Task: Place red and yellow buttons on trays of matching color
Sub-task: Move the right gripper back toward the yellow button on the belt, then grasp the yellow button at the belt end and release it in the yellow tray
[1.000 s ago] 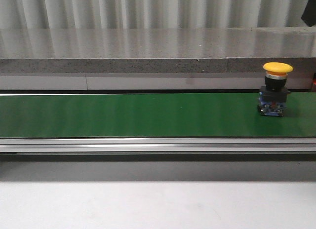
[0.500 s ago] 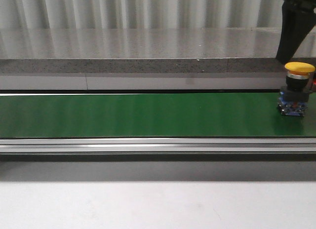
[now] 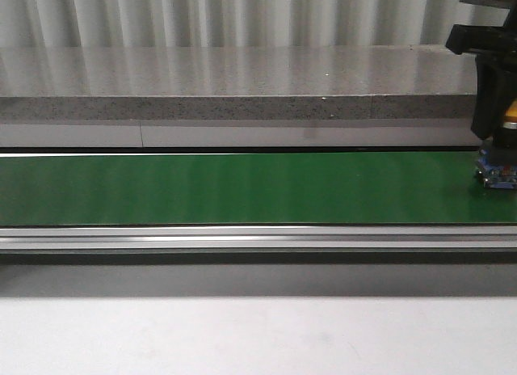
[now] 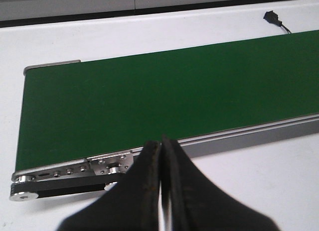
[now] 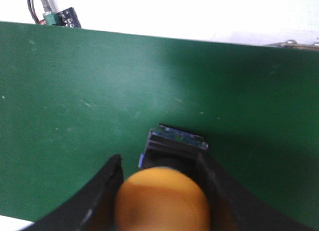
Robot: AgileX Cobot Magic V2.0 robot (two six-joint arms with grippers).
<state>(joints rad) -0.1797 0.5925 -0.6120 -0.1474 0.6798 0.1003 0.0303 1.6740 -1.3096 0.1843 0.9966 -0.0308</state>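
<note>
While my left pincer (image 4: 160,191) hangs with its fingers pressed together and nothing between them, it looks down on the left end of the green belt (image 3: 242,187), where no button lies. That arm is well apart from the work. Nothing of either tray shows in any view, so I cannot tell where they stand.

Going right along the belt, the stretch in the middle carries nothing. Only at the far right edge of the front view does the yellow button (image 5: 164,203) appear, standing upright on its dark block with the blue base touching the belt. Its long axis runs straight up, with the cap uppermost.

My right pincer (image 5: 162,191) is directly above it, so the button lies straight below me rather than off to either side. The two fingers (image 5: 102,191) stand apart and flank the cap, one on each side, just beside it. Whether they touch the cap I cannot tell from the blurred wrist view. In the front view the arm hides most of the button.

I judge the right arm to be the one for this grasp, and closing across the cap or the neck below it should hold.
</note>
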